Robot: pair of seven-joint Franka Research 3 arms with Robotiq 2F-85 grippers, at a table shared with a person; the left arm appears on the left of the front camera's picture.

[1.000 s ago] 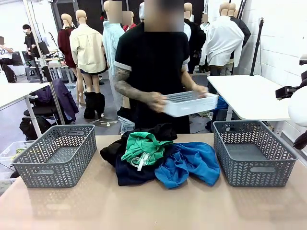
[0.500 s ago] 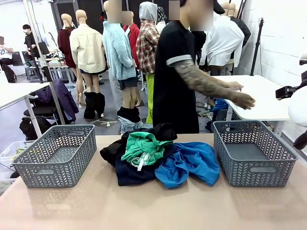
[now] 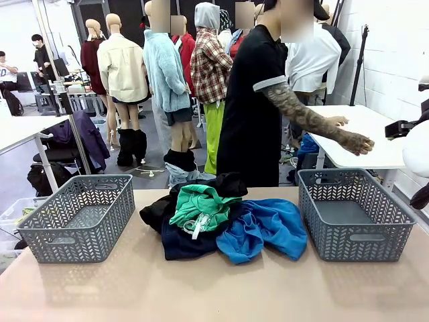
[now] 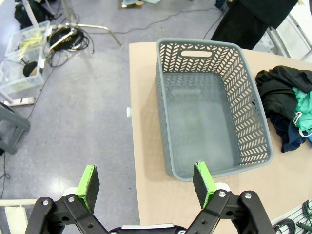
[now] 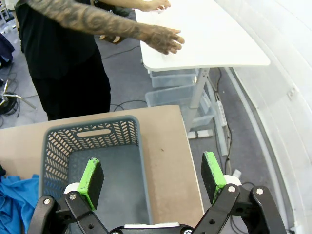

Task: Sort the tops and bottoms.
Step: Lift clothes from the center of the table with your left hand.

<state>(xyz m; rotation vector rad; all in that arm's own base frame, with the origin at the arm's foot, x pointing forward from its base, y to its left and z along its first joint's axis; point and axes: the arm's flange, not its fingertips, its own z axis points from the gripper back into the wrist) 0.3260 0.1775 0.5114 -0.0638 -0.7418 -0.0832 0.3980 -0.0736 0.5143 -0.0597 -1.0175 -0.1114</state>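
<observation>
Garments [image 3: 221,221]: we see all four heaped mid-surface [image 3: 214,288], between the two baskets and touching neither, so nothing is sorted yet.
Green [image 3: 201,203]: it lies on top at the pile's left. We judge it the easiest first pick.
Black [image 3: 214,184]: it sits at the far side, partly under the green.
Navy [image 3: 181,245]: it pokes out at the near left, pinned beneath the green.
Blue [image 3: 265,228]: it spreads to the right, nearest the right basket.
Left basket [image 3: 80,231]: it holds nothing and stands left of the pile, ready for one kind, we take it.
Right basket [image 3: 355,238]: likewise bare inside, standing right of the pile for the other kind.
Left pincer [image 4: 145,179]: its jaws are wide apart and grip nothing. It hovers off to the near left of the left basket.
Right pincer [image 5: 152,173]: it is spread wide and empty, above the right basket's near end.
Hand [image 3: 355,142]: the person at the far side reaches over the white table [image 3: 348,127] at far right, well clear of the pile. We judge our reach unobstructed.
</observation>
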